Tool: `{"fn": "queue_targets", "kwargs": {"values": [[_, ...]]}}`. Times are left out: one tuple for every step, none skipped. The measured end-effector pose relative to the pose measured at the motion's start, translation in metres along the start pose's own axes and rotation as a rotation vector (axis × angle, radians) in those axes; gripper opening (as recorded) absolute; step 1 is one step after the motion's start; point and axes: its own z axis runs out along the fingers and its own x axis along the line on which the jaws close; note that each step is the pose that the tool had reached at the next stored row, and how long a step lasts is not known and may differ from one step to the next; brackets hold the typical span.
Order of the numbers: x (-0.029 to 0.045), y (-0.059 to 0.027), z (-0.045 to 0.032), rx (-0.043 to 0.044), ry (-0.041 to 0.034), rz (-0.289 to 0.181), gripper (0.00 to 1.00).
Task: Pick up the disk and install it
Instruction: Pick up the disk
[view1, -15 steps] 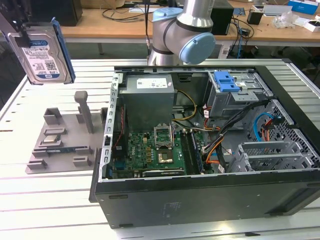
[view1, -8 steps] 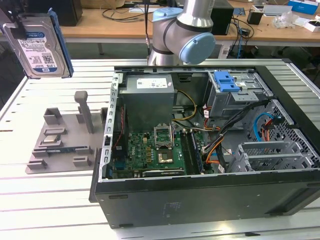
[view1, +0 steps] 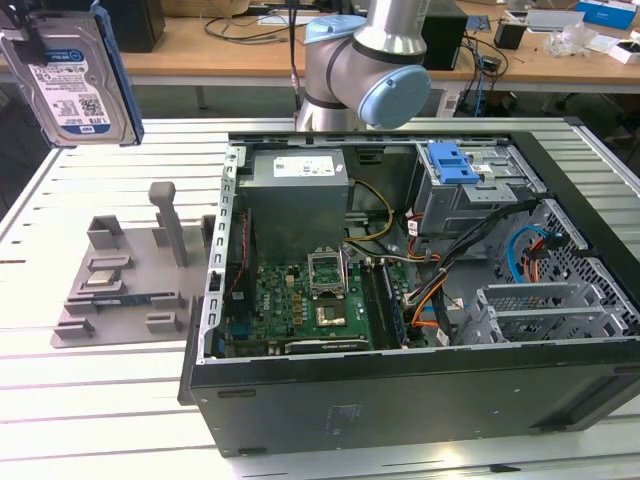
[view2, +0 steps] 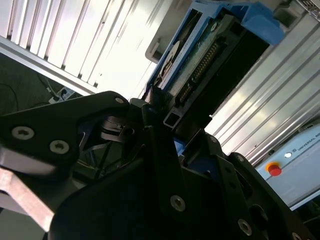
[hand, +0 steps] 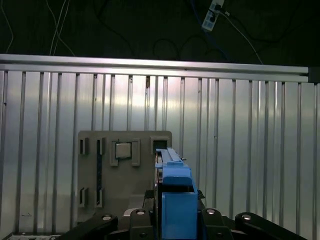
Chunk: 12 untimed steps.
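The disk (view1: 75, 75) hangs high above the slatted table at the exterior view's far left, its white label with a blue stripe turned to the camera and a blue rail along its side. In the second wrist view my gripper (view2: 165, 122) is shut on the disk (view2: 200, 60), whose connector edge and blue rails point away from the black fingers (view2: 155, 145). The first wrist view looks down past the gripper (hand: 176, 216) along the disk's blue rail (hand: 175, 195) onto the grey fixture plate (hand: 125, 175) far below.
An open computer case (view1: 420, 390) lies at the centre and right, with a grey power supply (view1: 295, 195), motherboard (view1: 310, 305) and a blue bracket on a metal cage (view1: 455, 165). The grey fixture plate (view1: 125, 275) lies to the case's left. The arm's base (view1: 365, 70) stands behind the case.
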Motion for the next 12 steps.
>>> {"fn": "queue_targets", "kwargs": {"values": [[0.0000,0.0001,-0.0016,0.0000,0.0000,0.000,0.37],[-0.0001,0.0001,-0.0026,0.0000,0.0000,0.000,0.37],[-0.0001,0.0002,-0.0044,0.0000,0.0000,0.000,0.37],[-0.0002,0.0003,-0.0060,0.0001,0.0000,0.000,0.37],[-0.0002,0.0003,-0.0078,0.0000,0.0000,0.000,0.37],[-0.0002,0.0004,-0.0089,0.0000,0.0000,0.000,0.37],[-0.0003,0.0004,-0.0099,0.0000,0.0000,0.000,0.37],[-0.0003,0.0005,-0.0116,0.0000,0.0000,0.000,0.37],[-0.0003,0.0006,-0.0137,0.0000,0.0000,0.000,0.37],[-0.0004,0.0007,-0.0159,0.0000,0.0000,0.000,0.37],[-0.0005,0.0008,-0.0182,0.0000,0.0000,0.000,0.37],[-0.0005,0.0009,-0.0202,0.0000,0.0000,0.000,0.37]]}}
